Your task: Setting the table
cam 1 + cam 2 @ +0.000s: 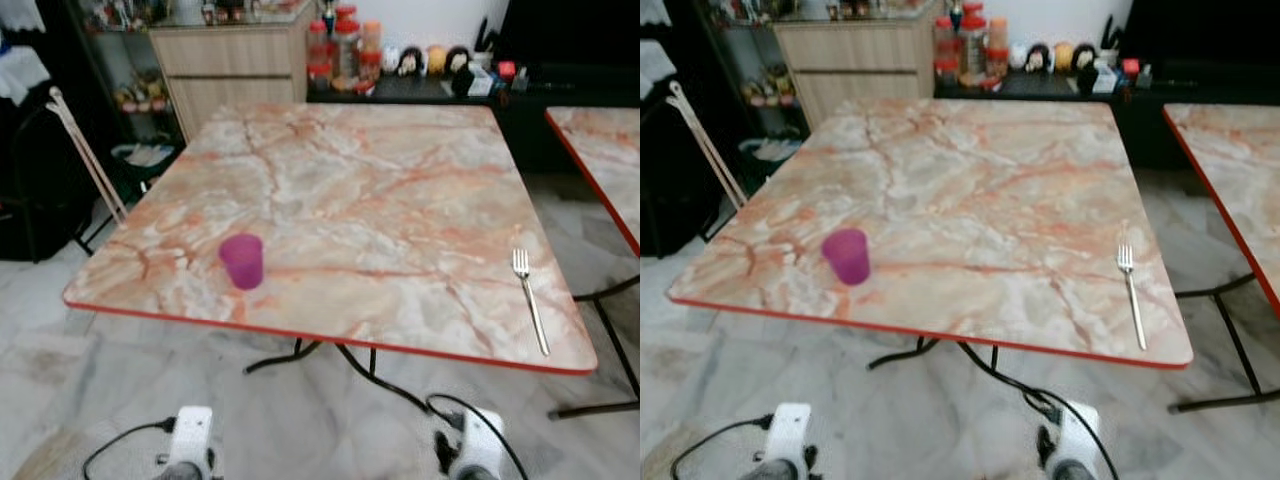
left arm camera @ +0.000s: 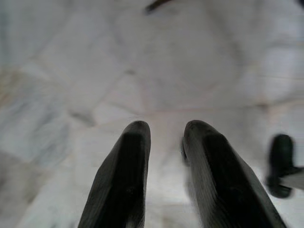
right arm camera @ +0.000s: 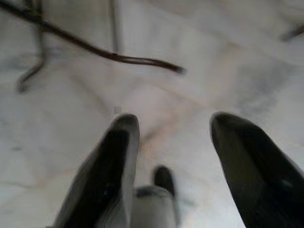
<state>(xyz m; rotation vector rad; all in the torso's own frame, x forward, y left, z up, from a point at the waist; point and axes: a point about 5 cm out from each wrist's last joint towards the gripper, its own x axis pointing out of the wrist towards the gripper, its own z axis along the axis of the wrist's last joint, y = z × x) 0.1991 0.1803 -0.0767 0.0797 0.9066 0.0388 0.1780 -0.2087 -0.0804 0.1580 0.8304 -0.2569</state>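
Fork [image 1: 530, 299] lies flat near the table's [image 1: 350, 190] right front corner, long axis running front to back, tines pointing away from the robot. Likely thin, stiff, slippery metal; best pinched across mid-handle. Purple cup [image 1: 242, 261] upright near left front edge, probably light plastic. Left gripper [image 2: 164, 142] narrowly parted, right gripper [image 3: 173, 137] spread wide; both empty, hanging over the floor

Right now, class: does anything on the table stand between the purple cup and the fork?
Nothing visible does. The purple cup stands near the table's front left edge, the fork lies near its front right edge, and bare marble runs between them.
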